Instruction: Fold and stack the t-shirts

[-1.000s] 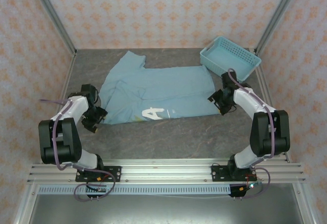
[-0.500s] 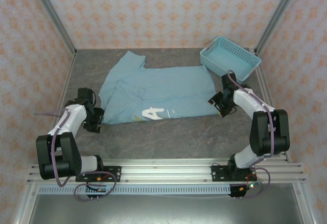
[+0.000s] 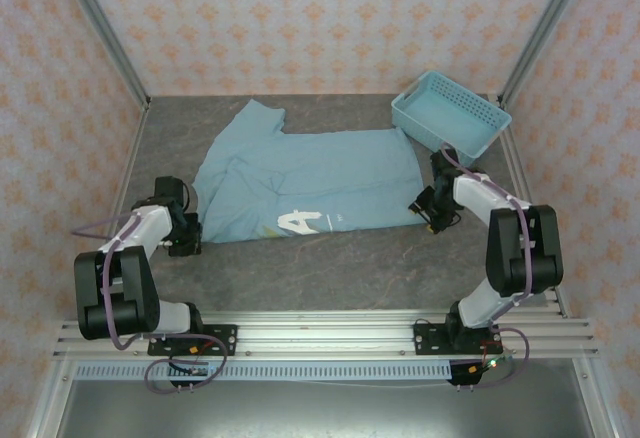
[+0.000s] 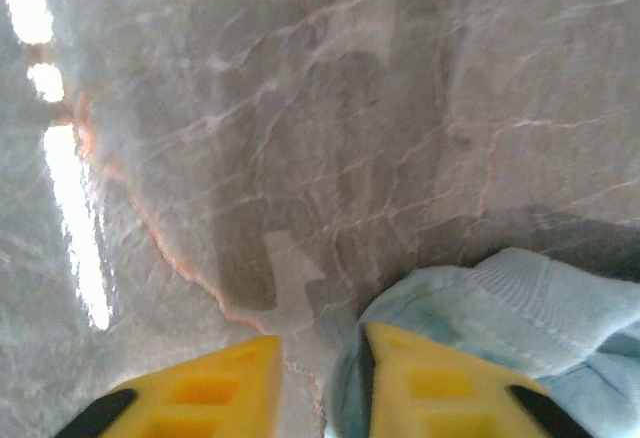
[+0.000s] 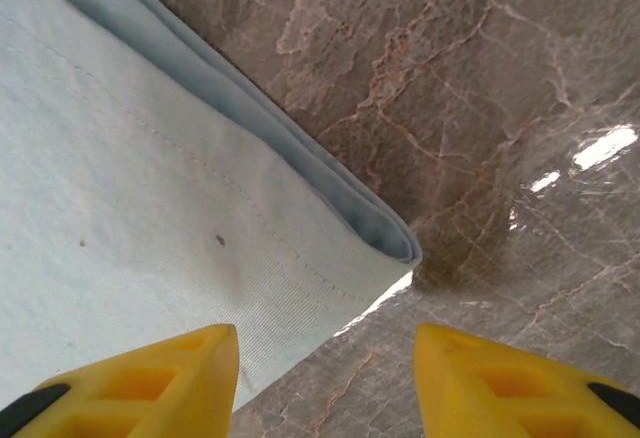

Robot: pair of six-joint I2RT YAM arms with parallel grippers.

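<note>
One light blue t-shirt lies folded in half lengthwise, mid desk. One sleeve points to the far-left corner. The white print sits nr its near fold, partly folded over. A light blue lattice basket stands at the far right, just beside the shirt's far-right corner but apart from it.

The left fingers are down at the shirt's near-left corner. In the wrist cam they stand close together w/ a narrow gap, and bare desk shows btwn them. The plain cloth by the ribbed collar lies against the inner face of one finger and bunches beside it. The other finger is over bare desk, so the cloth isn't pressed from both sides.

The right fingers are low at the near-right corner and about half open. In the wrist cam the doubled hem corner sits btwn them. One finger is over cloth and the other over bare desk, w/ nothing pinched.
</note>
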